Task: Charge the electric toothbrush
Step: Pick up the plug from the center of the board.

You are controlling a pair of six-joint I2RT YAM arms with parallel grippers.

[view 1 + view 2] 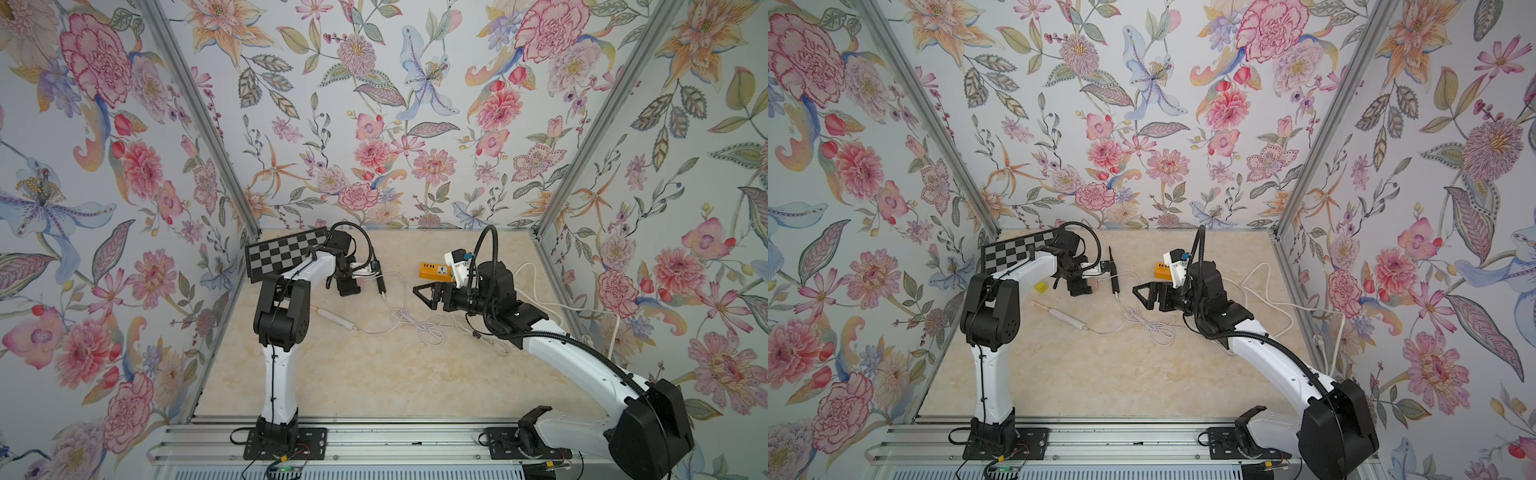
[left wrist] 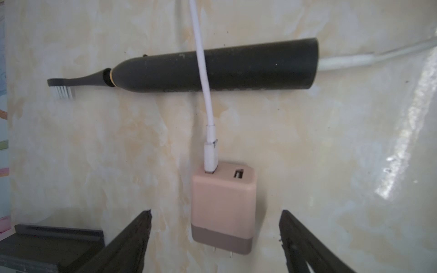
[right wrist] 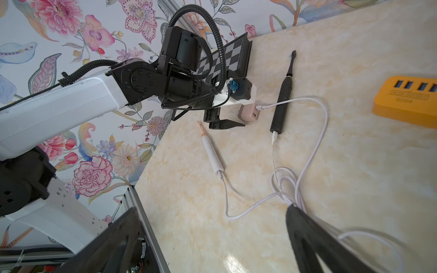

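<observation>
Fingers [image 2: 134, 238] of the left gripper [image 2: 216, 212] stand wide apart and hold nothing. They straddle a pink charger block [image 2: 222, 208], with bare table [image 1: 374, 374] showing on both sides of it. Just beyond the block lies the black electric toothbrush [image 2: 212, 71], flat on the table. In a top view the toothbrush [image 1: 380, 284] sits near the centre of the frame, its brush head pointing toward the back wall. A white cable [image 2: 203, 78] is plugged into one of the block's two ports and crosses over the toothbrush handle. In the right wrist view a white connector sits at the handle's base end, and the cable runs on in loose loops. Lower left of the black one in a top view lies a pale toothbrush [image 1: 334, 318], also with a thin lead at its base. An orange power strip [image 1: 432, 270] rests right of centre, partly hidden by the right arm and well apart from the block. A checkerboard [image 1: 286, 253] sits at the table's far left corner. The right gripper [image 3: 211, 209] hangs near the loops, jaws spread wide and empty.
</observation>
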